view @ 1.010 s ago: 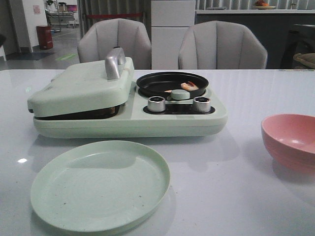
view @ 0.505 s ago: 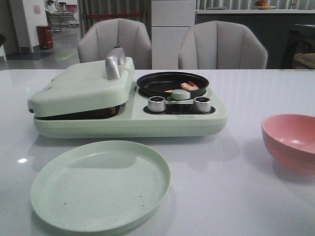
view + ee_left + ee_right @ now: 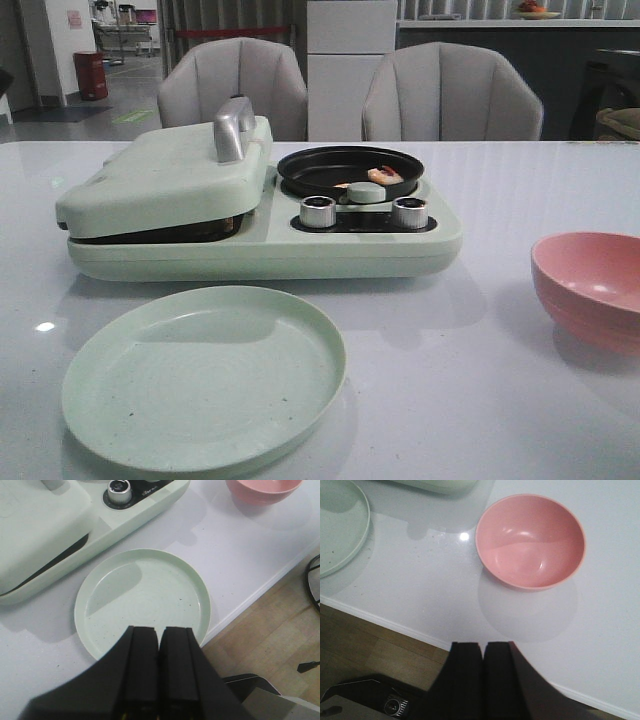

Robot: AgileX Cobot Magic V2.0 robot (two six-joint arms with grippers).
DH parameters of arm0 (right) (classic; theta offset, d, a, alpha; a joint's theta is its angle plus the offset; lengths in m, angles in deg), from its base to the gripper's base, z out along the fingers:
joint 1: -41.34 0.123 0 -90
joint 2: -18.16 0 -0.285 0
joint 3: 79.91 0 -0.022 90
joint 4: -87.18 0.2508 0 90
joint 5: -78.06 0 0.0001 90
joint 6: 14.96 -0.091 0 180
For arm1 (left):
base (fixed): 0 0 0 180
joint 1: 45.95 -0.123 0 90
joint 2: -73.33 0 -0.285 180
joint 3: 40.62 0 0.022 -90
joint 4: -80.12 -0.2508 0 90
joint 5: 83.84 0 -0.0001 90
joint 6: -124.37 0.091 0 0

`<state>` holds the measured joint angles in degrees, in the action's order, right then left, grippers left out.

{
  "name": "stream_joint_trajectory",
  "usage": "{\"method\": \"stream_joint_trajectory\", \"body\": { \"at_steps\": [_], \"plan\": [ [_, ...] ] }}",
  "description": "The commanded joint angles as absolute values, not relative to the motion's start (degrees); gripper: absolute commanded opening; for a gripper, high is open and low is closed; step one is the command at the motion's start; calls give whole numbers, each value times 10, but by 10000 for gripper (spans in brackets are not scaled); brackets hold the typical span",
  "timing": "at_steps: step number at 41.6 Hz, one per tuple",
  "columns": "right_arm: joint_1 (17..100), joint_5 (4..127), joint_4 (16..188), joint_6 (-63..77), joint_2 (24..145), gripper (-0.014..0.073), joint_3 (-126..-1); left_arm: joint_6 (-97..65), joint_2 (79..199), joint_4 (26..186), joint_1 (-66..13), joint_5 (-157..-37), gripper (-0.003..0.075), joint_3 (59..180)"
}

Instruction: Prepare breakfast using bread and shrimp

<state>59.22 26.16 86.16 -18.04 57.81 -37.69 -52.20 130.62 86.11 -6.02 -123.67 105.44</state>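
A small orange-pink shrimp [image 3: 385, 175] lies in the black round pan [image 3: 350, 170] on the right side of the pale green breakfast maker [image 3: 260, 215]. The maker's lid [image 3: 165, 175] is down on the left side, and the bread is hidden from view. My left gripper [image 3: 159, 630] is shut and empty above the near rim of the pale green plate [image 3: 142, 597]. My right gripper [image 3: 483, 645] is shut and empty above the table's front edge, near the pink bowl [image 3: 530, 540]. Neither gripper shows in the front view.
The green plate [image 3: 205, 375] sits in front of the maker, near the table's front edge. The empty pink bowl [image 3: 590, 285] stands at the right. Two knobs [image 3: 318, 212] sit on the maker's front. Two grey chairs [image 3: 450, 95] stand behind the table.
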Motion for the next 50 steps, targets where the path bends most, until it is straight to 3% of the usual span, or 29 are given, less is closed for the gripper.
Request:
{"method": "stream_joint_trajectory", "body": {
  "at_steps": [1,12,20,27,40,50],
  "plan": [
    [589,297,856,-181,578,34,-390,-527,1287,872,-53,-1201,101,1072],
    [589,296,856,-181,578,34,-390,-527,1132,840,-177,-1144,101,1026],
    [589,296,856,-181,578,34,-390,-527,982,814,-315,-1042,101,894],
    [589,296,856,-181,578,34,-390,-527,866,828,-390,-985,101,769],
    [589,295,856,-181,578,34,-390,-527,798,858,-405,-827,101,610],
    [589,295,856,-181,578,34,-390,-527,798,855,-386,-808,101,603]
  ]
}}
